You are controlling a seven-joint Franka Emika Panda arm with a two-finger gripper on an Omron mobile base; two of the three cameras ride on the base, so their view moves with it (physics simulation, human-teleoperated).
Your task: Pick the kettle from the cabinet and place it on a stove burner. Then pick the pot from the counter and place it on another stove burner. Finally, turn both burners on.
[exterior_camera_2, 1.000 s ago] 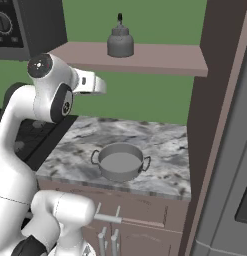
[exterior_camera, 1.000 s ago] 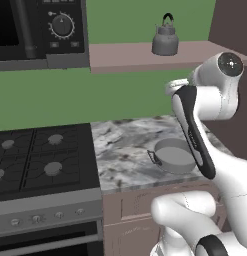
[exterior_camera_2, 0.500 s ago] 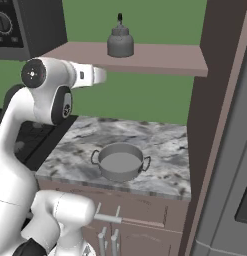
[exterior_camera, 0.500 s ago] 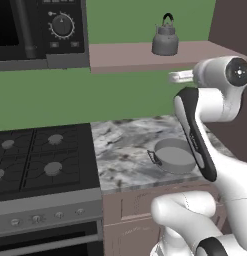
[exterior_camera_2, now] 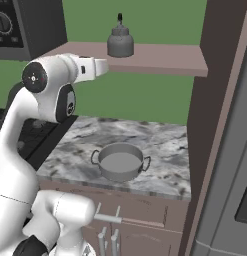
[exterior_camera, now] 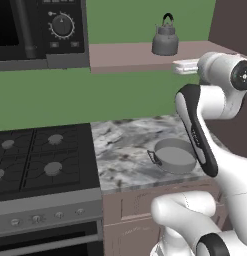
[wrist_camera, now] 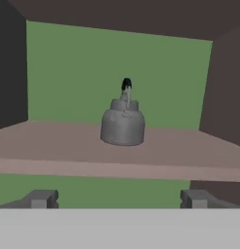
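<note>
**Desk:** What does the left base camera give us?

**Photographer:** A grey kettle (exterior_camera: 165, 41) stands upright on the mauve cabinet (exterior_camera: 145, 54) shelf at one o'clock. The white arm's hand (exterior_camera: 186, 66) sits level with the shelf's front edge, just right of the kettle and clear of it. At four o'clock a wide, lidless pot (exterior_camera: 175, 156) rests on the marbled table (exterior_camera: 125, 150), partly behind the arm. The black stove (exterior_camera: 30, 160) takes eight o'clock, its burners (exterior_camera: 52, 168) bare, grey knobs (exterior_camera: 36, 218) along the front. A microwave (exterior_camera: 40, 30) with a dial hangs at eleven o'clock.

**Desk:** And the right base camera?

**Photographer:** Same scene from the other side. The kettle (exterior_camera_2: 120, 44) is at twelve o'clock on the cabinet (exterior_camera_2: 165, 57) shelf. The hand (exterior_camera_2: 92, 67) points toward the shelf from the left, below and short of the kettle. The pot (exterior_camera_2: 120, 162) sits mid-frame on the table (exterior_camera_2: 160, 145), well apart from the kettle.

**Desk:** The hand camera?

**Photographer:** The kettle (wrist_camera: 123, 121) is dead centre on the cabinet (wrist_camera: 58, 146) shelf, black handle up. The end effector (wrist_camera: 119, 198) is at six o'clock, short of the shelf's front lip; its fingertips (wrist_camera: 41, 198) are spread wide, nothing between them.
</note>
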